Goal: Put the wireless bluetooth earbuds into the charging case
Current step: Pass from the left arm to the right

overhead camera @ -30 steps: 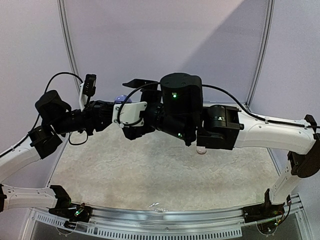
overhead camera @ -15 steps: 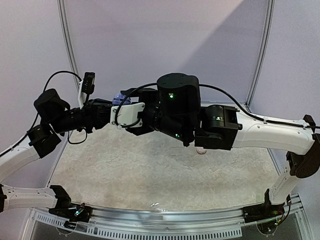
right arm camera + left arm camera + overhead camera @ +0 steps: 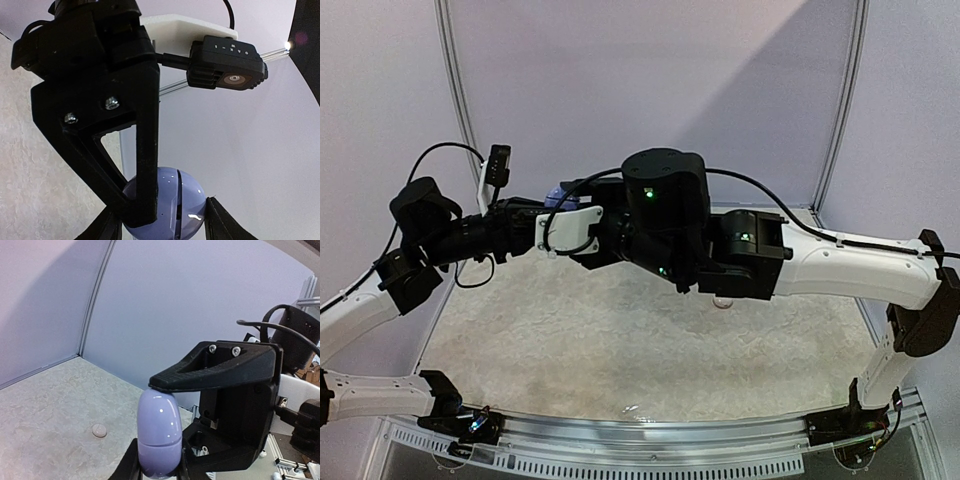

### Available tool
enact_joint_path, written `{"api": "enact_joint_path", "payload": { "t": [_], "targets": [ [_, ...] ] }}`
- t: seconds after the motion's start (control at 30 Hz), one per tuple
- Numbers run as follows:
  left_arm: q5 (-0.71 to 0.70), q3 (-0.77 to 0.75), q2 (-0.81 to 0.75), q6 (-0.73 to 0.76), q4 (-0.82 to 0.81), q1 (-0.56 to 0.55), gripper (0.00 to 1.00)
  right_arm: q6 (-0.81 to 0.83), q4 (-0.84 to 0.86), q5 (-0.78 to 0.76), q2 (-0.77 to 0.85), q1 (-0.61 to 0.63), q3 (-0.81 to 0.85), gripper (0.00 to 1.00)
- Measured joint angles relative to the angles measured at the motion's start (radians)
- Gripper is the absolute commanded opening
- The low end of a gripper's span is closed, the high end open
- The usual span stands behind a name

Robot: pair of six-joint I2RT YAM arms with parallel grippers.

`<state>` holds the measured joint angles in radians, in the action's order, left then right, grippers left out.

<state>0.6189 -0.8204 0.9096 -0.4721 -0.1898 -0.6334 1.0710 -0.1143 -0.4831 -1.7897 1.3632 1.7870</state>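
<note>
Left gripper: clamped on the lower end of the charging case, lid closed, held in the air above the bench, somewhat left of centre.

Right gripper: hardly moved over the last second, jaws narrowed from wide, now straddling the case with one finger touching its top end. Firm clamp or not: cannot be told.

Meaning for the task: probably preparing to open the lid; sockets not yet accessible, no insertion possible.

Small pale item, probably one of the wireless bluetooth earbuds: lying on the bench right of centre, well apart from the case. Second earbud: not located.
</note>
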Motion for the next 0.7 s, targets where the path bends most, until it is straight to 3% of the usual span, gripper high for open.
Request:
{"api": "enact_joint_path", "payload": {
  "t": [0.17,0.3,0.7],
  "targets": [
    [0.011,0.0,0.0,-0.012,-0.007,0.004,0.1,-0.018,-0.005,0.0,0.0,0.0,0.002,0.23],
    [0.03,0.002,0.0,-0.027,-0.016,0.01,0.11,-0.039,-0.005,-0.001,0.0,0.002,0.002,0.21],
    [0.068,0.013,0.0,-0.051,-0.059,0.02,0.31,-0.081,0.016,-0.001,0.0,0.005,-0.004,0.14]
  ]
}}
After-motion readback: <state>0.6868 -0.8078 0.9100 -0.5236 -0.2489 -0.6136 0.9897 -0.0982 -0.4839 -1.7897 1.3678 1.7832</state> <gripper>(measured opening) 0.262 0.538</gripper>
